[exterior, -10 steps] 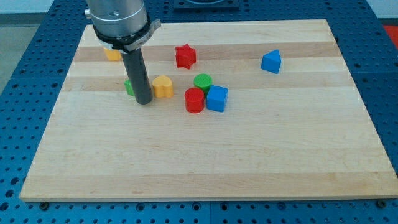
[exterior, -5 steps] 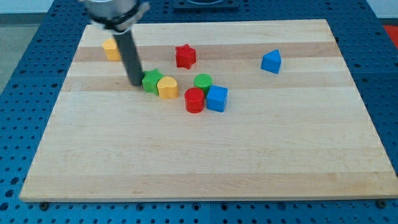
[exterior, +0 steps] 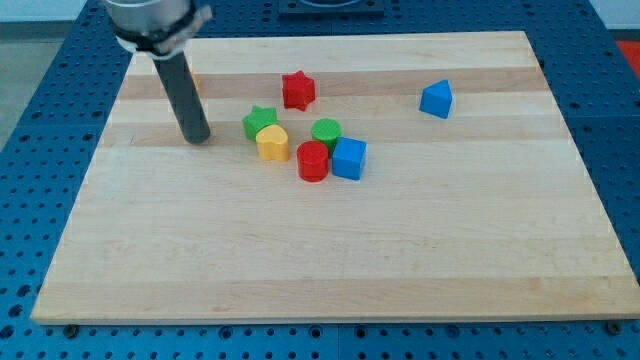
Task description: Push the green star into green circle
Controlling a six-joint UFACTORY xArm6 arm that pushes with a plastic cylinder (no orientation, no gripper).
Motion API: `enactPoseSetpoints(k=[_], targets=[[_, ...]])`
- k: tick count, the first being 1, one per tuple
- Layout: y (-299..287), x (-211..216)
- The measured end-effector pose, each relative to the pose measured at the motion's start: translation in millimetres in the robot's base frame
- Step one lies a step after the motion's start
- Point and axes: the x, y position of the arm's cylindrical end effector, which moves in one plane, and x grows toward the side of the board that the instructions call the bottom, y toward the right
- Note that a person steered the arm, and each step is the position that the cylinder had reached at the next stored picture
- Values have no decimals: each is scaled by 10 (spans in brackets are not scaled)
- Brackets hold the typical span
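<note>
The green star (exterior: 259, 121) lies near the board's middle, touching the yellow block (exterior: 272, 143) just below it. The green circle (exterior: 326, 132) lies to the star's right, with a gap between them. My tip (exterior: 197, 138) rests on the board to the left of the green star, clear of it by about a block's width. The rod rises up and to the left from the tip.
A red cylinder (exterior: 313, 160) and a blue cube (exterior: 349, 158) sit just below the green circle, touching it. A red star (exterior: 297, 90) lies above. A blue block (exterior: 435, 98) is at the upper right. An orange block is mostly hidden behind the rod.
The green star has slid right and slightly up, and the yellow block shifted right with it. My tip has pulled back to the left, away from the star.
</note>
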Motion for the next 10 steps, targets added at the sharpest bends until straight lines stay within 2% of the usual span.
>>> enactPoseSetpoints(k=[2, 3, 5, 6, 10], targets=[[639, 21], [588, 20], [-342, -146], [-352, -349], [893, -387]])
